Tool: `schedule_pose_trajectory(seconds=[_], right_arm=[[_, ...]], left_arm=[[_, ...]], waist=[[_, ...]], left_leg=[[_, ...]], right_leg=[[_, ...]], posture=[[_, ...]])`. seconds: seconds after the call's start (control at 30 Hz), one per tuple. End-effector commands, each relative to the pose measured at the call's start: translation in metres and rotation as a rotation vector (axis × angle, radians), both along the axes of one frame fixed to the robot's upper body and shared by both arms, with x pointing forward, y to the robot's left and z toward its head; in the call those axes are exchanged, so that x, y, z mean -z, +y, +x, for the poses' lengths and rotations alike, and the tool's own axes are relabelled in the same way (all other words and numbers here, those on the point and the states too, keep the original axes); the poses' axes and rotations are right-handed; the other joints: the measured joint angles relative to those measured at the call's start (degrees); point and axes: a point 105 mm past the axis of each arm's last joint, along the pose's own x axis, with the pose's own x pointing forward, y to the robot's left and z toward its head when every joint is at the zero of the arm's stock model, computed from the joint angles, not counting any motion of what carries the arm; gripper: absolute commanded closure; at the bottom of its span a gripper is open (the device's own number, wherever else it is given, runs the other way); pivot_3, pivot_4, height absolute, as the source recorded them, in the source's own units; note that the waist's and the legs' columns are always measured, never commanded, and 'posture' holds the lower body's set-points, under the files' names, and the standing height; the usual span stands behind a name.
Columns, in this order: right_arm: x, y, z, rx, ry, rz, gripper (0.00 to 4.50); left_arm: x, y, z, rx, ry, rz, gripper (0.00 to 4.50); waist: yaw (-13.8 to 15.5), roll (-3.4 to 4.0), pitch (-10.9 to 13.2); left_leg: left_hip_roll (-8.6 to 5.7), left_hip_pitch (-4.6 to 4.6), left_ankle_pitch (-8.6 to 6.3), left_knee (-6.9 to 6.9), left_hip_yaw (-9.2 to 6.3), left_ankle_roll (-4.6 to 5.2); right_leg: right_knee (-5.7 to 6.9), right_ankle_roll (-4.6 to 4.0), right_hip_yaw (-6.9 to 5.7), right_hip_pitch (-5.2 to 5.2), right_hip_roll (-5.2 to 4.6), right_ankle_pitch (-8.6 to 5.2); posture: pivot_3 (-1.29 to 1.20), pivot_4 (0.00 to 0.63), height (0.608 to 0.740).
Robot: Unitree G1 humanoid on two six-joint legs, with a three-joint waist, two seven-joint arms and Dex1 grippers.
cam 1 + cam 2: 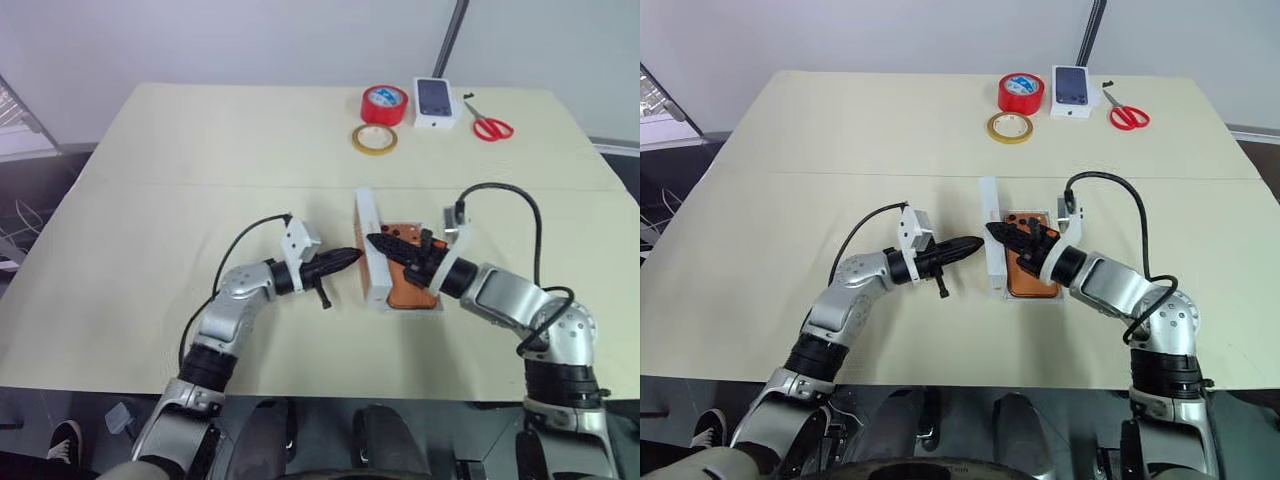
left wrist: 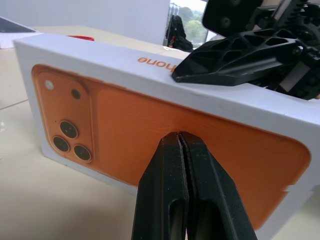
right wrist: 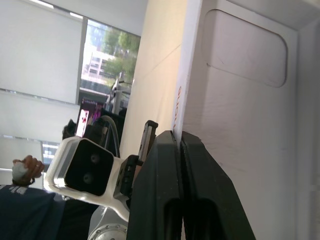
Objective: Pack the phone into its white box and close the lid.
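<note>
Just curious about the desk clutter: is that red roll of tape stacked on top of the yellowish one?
No, the red tape roll lies flat beside the yellowish tape roll, each on the table.

Lid (image 1: 367,240) stands on edge mid-table (image 1: 150,180), beside phone (image 1: 412,290) in white box (image 1: 378,303). Left gripper (image 1: 352,256) shut at lid; right gripper (image 1: 375,240) over phone. Tape rolls (image 1: 385,104), scissors (image 1: 490,125) near far edge

Phone (image 1: 1025,275) in white box (image 1: 1032,296), upright lid (image 1: 990,245) at its left
</note>
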Motion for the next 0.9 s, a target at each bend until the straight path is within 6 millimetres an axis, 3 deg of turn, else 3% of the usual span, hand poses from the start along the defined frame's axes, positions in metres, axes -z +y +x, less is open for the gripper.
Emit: schedule_pose_trajectory(seconds=[0.03,0.1,0.2,0.37,0.47,0.57,0.67,0.77,0.9], right_arm=[[0.001,-0.016,-0.004,0.037,-0.022,-0.062,3.19],[0.000,-0.028,-0.006,0.057,-0.052,-0.120,2.21],[-0.003,-0.065,-0.006,0.134,-0.094,-0.244,2.21],[-0.008,-0.105,-0.006,0.222,-0.174,-0.431,2.21],[-0.017,-0.118,0.005,0.277,-0.274,-0.560,2.21],[-0.017,-0.110,0.010,0.272,-0.355,-0.636,2.21],[-0.007,-0.100,0.012,0.252,-0.413,-0.736,3.08],[0.005,-0.099,0.019,0.251,-0.500,-0.925,4.45],[0.006,-0.097,0.027,0.270,-0.559,-1.013,4.45]], left_arm=[[-0.006,-0.010,0.002,0.018,-0.032,-0.017,4.50],[-0.006,-0.017,0.004,0.025,-0.030,-0.021,4.50],[-0.005,-0.034,0.001,0.070,-0.031,-0.020,4.50],[-0.008,-0.055,-0.001,0.105,-0.032,-0.032,4.50],[-0.011,-0.061,-0.002,0.122,-0.035,-0.041,4.50],[-0.017,-0.055,0.003,0.116,-0.012,-0.056,4.50],[-0.029,-0.042,0.010,0.090,-0.021,-0.078,4.50],[-0.041,-0.026,0.022,0.019,-0.039,-0.077,4.50],[-0.032,-0.004,0.045,-0.118,0.013,-0.015,4.50]], waist=[[0.0,0.00,0.0],[0.2,0.00,0.0],[0.7,0.00,0.0],[1.1,-0.01,0.0],[0.9,0.00,0.0],[0.9,0.01,0.0],[1.0,0.00,0.0],[1.0,0.01,0.0],[1.2,0.01,0.0]], left_leg=[[0.00,0.00,0.00,0.00,0.00,0.00],[0.00,0.00,0.00,0.00,0.00,0.01],[-0.01,-0.02,-0.02,0.03,0.03,0.03],[0.00,-0.03,-0.05,0.09,0.03,0.09],[0.03,-0.05,-0.06,0.09,0.03,0.09],[0.09,-0.05,-0.05,0.08,0.03,0.09],[0.15,-0.05,-0.05,0.06,0.00,0.09],[0.15,-0.05,-0.05,0.08,0.01,0.09],[0.09,-0.05,-0.05,0.14,0.01,0.08]], right_leg=[[-0.01,0.00,0.00,0.00,0.00,0.00],[-0.01,0.00,0.00,-0.01,0.00,0.00],[-0.05,0.00,-0.01,0.00,0.03,0.00],[-0.12,0.00,0.02,0.04,0.06,0.00],[-0.10,0.00,0.02,-0.01,0.14,0.01],[-0.08,0.00,0.01,-0.04,0.23,0.01],[-0.04,0.00,0.00,-0.06,0.27,0.00],[-0.03,0.00,-0.01,-0.06,0.29,0.01],[-0.03,0.01,-0.03,-0.02,0.25,0.01]], posture=[[0.00,0.150,0.728],[0.00,0.150,0.728],[0.00,0.150,0.728],[0.00,0.150,0.728],[0.00,0.150,0.728],[0.00,0.150,0.728],[0.00,0.150,0.728],[0.00,0.150,0.728],[0.00,0.150,0.728]])
